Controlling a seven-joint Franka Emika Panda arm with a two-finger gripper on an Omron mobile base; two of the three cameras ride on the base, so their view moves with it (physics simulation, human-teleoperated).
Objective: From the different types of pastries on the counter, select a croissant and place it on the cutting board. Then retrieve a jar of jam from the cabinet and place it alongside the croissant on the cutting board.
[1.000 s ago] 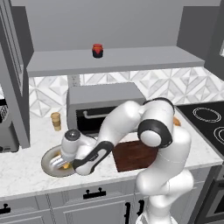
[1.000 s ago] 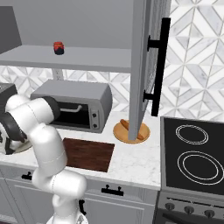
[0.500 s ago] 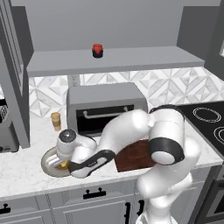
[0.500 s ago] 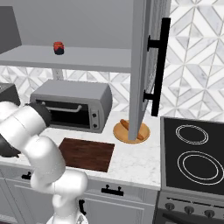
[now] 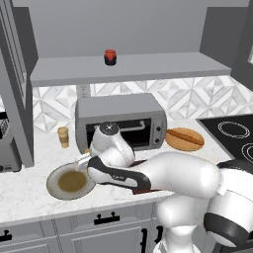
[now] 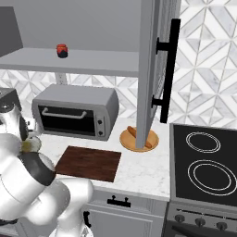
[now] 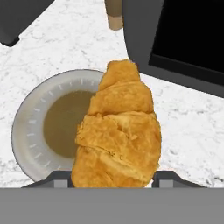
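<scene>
You've got the croissant gripped in the claw, lifted over the grey plate at lower left. The cutting board waits bare; the jar of jam sits on the cabinet shelf, top centre.

Patterned tile backsplash, black stovetop, grey drawers.
</scene>
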